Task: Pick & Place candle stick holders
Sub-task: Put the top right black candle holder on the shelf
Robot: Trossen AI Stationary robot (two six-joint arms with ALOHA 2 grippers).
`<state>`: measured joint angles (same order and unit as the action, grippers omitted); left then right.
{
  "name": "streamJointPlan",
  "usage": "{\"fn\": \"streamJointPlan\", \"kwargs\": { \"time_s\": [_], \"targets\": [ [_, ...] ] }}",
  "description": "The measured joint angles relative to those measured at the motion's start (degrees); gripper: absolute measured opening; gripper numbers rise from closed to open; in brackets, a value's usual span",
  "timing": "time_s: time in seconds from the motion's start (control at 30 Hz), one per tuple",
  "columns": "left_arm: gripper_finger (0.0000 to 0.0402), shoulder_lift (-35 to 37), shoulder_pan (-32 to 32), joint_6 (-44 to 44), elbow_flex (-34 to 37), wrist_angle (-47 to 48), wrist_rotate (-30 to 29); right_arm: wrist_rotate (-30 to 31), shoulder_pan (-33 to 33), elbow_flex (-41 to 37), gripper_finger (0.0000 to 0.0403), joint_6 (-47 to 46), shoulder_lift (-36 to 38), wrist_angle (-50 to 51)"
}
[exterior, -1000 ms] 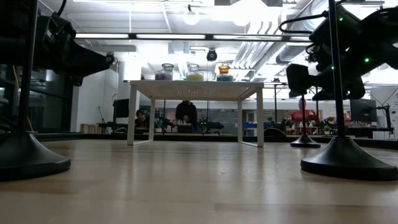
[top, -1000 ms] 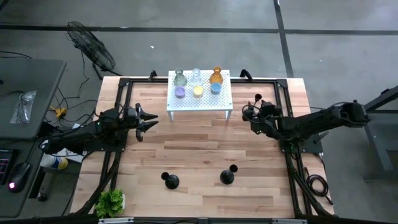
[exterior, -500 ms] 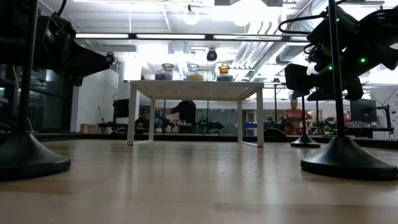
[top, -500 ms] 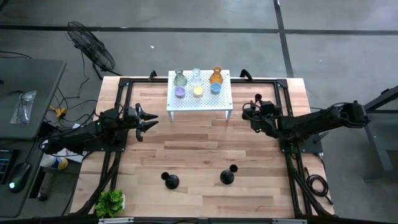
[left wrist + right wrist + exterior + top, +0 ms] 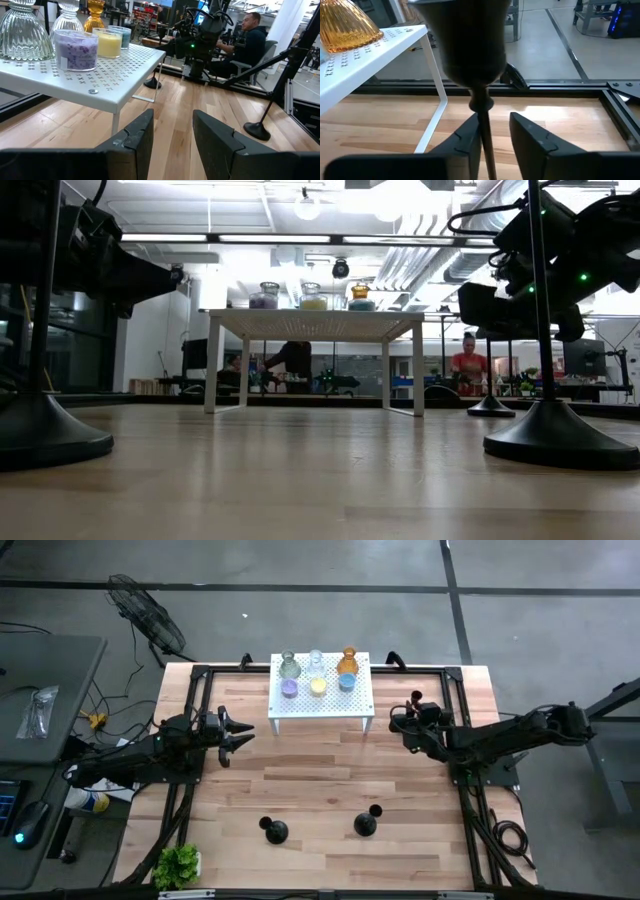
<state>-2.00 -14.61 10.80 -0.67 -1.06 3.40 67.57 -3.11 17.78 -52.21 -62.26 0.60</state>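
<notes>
Three black candle stick holders stand upright on their round bases. Two are near the front edge (image 5: 273,831) (image 5: 366,823); the third (image 5: 415,698) is at the far right, beside the white stand (image 5: 322,705). Several glass cups (image 5: 317,686) sit on top of that stand. My right gripper (image 5: 495,127) is open, a finger on either side of the third holder's thin stem (image 5: 484,131), below its cup (image 5: 465,40). My left gripper (image 5: 172,132) hovers open at the table's left, pointing level toward the stand, with nothing between its fingers. My right gripper comes nearly level from the table's right, its fingers across the upright stem. The stem (image 5: 483,125) lies close along the inner side of one finger (image 5: 467,137); whether they touch I cannot tell. A gap separates it from the other finger (image 5: 532,132). The holder's base (image 5: 490,408) rests on the table.
A small green plant (image 5: 177,865) sits at the near left corner. Black frame rails (image 5: 470,810) run along the table's sides. Bare wood lies between the stand and the two near holders. People (image 5: 468,360) show in the room beyond the table.
My right gripper's fingers have drawn closer together around the far right holder's stem, with the arm keeping its place. The holder stands where it was.
</notes>
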Motion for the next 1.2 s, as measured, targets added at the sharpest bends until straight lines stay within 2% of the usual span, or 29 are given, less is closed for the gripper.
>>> {"fn": "streamJointPlan", "kwargs": {
  "time_s": [0.43,0.83,1.2],
  "targets": [
    [0.0134,0.0,0.0,0.0,0.0,0.0,0.0,-1.4,0.0,0.0,0.0011,0.4,0.0,0.2],
    [0.0134,0.0,0.0,0.0,0.0,0.0,0.0,-7.6,0.0,0.9,0.0007,5.1,1.1,0.0],
    [0.0134,0.0,0.0,0.0,0.0,0.0,0.0,-12.0,0.5,6.7,0.0005,13.5,2.0,0.2]
  ]
}}
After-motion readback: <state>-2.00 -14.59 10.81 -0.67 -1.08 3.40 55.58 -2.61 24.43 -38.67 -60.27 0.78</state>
